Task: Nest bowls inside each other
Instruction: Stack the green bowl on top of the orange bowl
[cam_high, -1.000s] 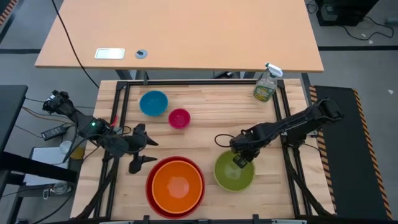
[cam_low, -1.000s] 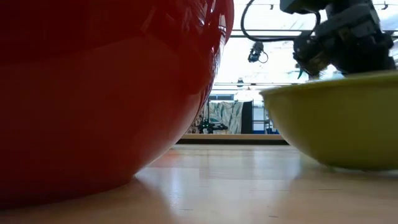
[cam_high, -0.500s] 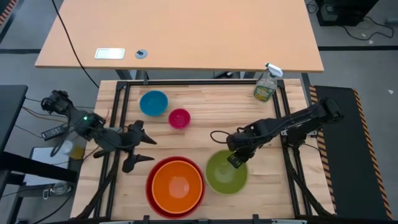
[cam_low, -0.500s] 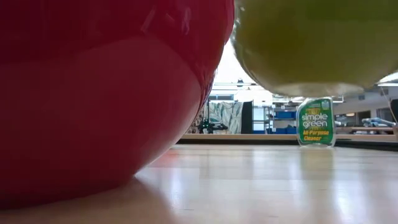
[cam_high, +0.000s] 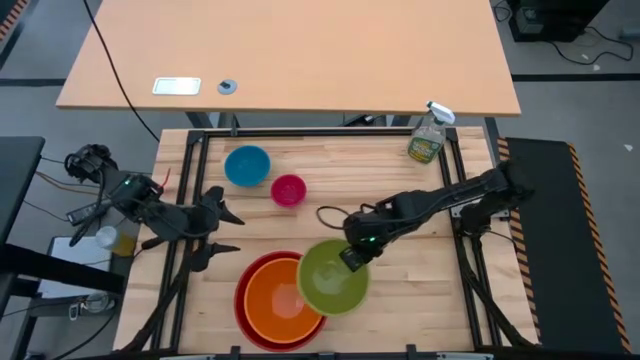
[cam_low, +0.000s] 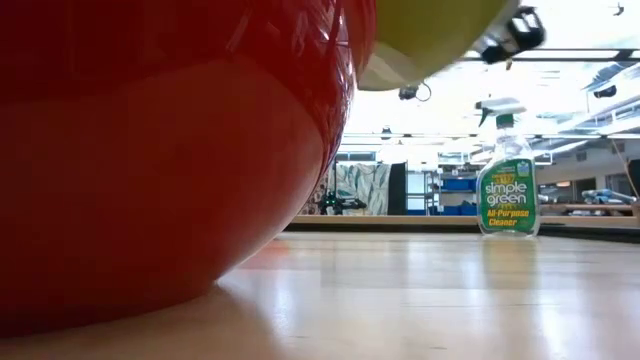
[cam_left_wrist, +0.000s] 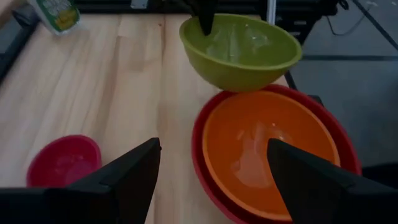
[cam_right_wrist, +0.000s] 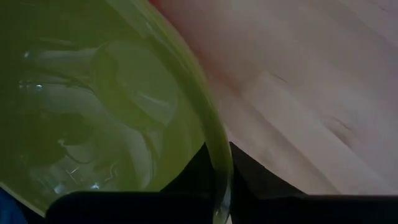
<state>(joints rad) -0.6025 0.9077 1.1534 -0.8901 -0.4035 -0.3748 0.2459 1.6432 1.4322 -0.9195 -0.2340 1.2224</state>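
Observation:
My right gripper (cam_high: 350, 258) is shut on the lime green bowl (cam_high: 333, 277), which hangs in the air over the right edge of the orange bowl (cam_high: 280, 300). The orange bowl sits nested in the large red bowl (cam_high: 243, 290) near the front of the table. The blue bowl (cam_high: 247, 165) and the pink bowl (cam_high: 288, 189) stand on their bases on the table at the far left. My left gripper (cam_high: 236, 234) hovers open at the left, above the table, pointing toward the stacked bowls with nothing between its fingers. My right gripper pinches the green bowl's rim (cam_right_wrist: 217, 163) on its far right side, one finger inside the bowl (cam_left_wrist: 206, 18) and one outside. The fingers slant down from the table's right. The bowl is lifted clear of the table and of the orange bowl, mouth up.
A clear spray bottle (cam_high: 428, 135) stands at the far right corner of the table. Black frame rails run along the table's sides. Bare wood lies in the middle and at the front right.
My right gripper has risen and gone toward the table's left with the green bowl. The bowl has come up off the table and now hangs over the right edge of the orange and red bowls. My left gripper has risen a little, still open.

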